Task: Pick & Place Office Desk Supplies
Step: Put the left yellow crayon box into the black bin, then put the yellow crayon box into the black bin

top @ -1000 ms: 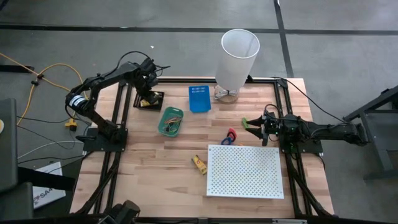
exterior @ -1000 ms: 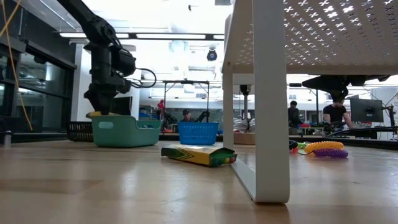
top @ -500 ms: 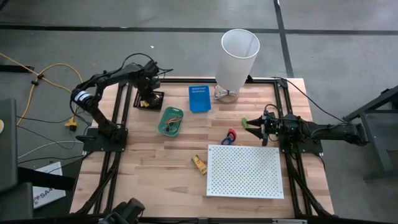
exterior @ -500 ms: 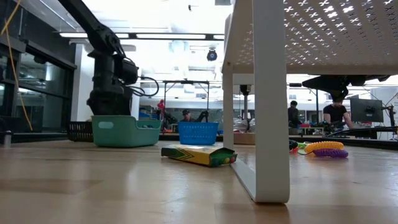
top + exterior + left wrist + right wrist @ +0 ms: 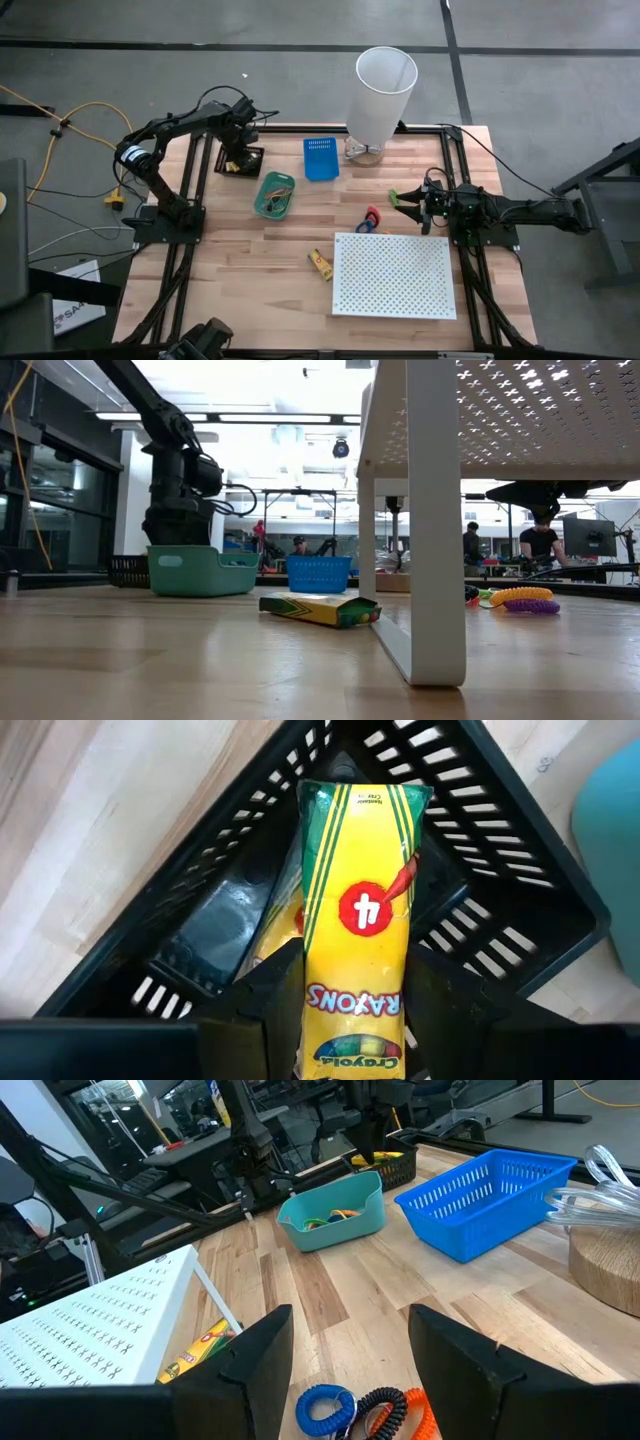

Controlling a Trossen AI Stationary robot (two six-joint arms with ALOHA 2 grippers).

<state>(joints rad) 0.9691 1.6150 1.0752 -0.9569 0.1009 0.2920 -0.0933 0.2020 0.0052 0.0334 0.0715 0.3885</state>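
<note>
Yellow crayon pack (image 5: 362,925) sat gripped in the left pincer (image 5: 350,1010), low inside the black basket (image 5: 500,850); letting go looked next. Right pincer (image 5: 350,1345) waited partly open.

White bin (image 5: 383,92), perforated board (image 5: 393,275)

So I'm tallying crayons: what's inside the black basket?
One crayon pack in the black basket, between the left pincer fingers; another pack shows beneath it, mostly covered.
</note>
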